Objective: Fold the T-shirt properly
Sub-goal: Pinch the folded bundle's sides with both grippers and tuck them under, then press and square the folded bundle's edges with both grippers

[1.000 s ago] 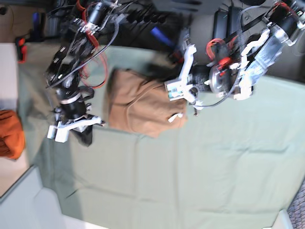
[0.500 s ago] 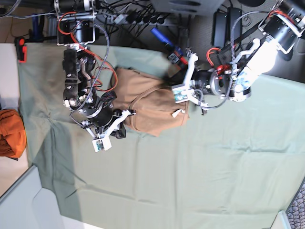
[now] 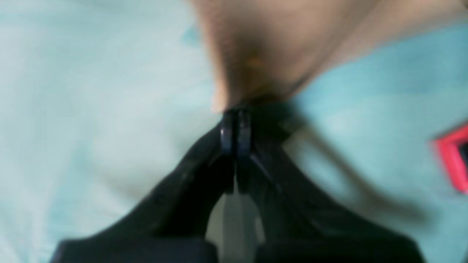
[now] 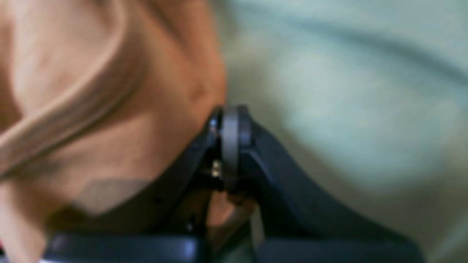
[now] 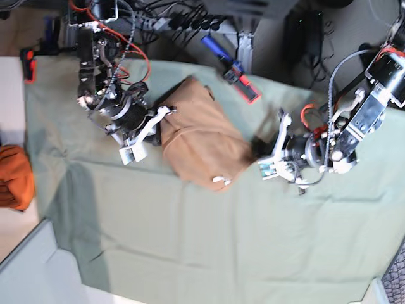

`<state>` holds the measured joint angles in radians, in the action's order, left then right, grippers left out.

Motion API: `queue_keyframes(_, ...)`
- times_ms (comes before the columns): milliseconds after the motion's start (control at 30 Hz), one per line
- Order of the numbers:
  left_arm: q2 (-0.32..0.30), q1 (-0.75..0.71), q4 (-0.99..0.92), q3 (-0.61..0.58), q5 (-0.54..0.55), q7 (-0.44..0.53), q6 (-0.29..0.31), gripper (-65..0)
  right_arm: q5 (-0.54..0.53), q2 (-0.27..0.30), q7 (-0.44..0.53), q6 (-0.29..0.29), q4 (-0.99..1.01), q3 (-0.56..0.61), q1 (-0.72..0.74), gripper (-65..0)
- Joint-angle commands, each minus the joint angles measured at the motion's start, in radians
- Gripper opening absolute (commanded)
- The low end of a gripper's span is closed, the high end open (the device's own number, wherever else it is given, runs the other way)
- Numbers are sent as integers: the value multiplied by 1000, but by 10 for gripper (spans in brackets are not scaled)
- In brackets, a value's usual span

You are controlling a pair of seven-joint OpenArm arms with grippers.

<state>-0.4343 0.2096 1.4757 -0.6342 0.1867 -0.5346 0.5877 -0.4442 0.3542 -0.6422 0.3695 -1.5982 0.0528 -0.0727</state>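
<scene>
Diagonally, T-shirt (image 5: 202,136) long axis upper-left to lower-right, both tools (image 3: 234,126) (image 4: 228,126) pinching its edges.

I work in what looks like a robotics lab. My two arms (image 5: 104,69) show bare red and black wiring and white printed brackets. The surface (image 5: 221,247) beneath them is draped in a pale green cloth. Behind its far edge, a power strip (image 5: 183,22) and tangled cables (image 5: 158,12) lie on a dark floor.
</scene>
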Motion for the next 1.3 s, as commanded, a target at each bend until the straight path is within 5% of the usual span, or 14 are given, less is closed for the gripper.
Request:
queue_keyframes(0,8,37,3,6,10,19,-20,-650,-16,6,4,109,-38,-3,-14,-650)
queue_keyframes(433,117,158,-166,6,-9,16,-33,-650,19,-178,2,109,-154,-11,-152,-650)
queue_keyframes(567,64,192,-158,6,-6,-35,-111,-650,21,-169,1,109,-173,-71,-153,-650)
queue_keyframes(900,-122,24,101,6,87,-121,-120,-650,-72,-92,-59,109,-195,-237,-159,-650)
queue_keyframes(1267,-76,-246,418,6,78,-174,-121,-650,-106,-69,-66,109,-204,-243,-267,-650)
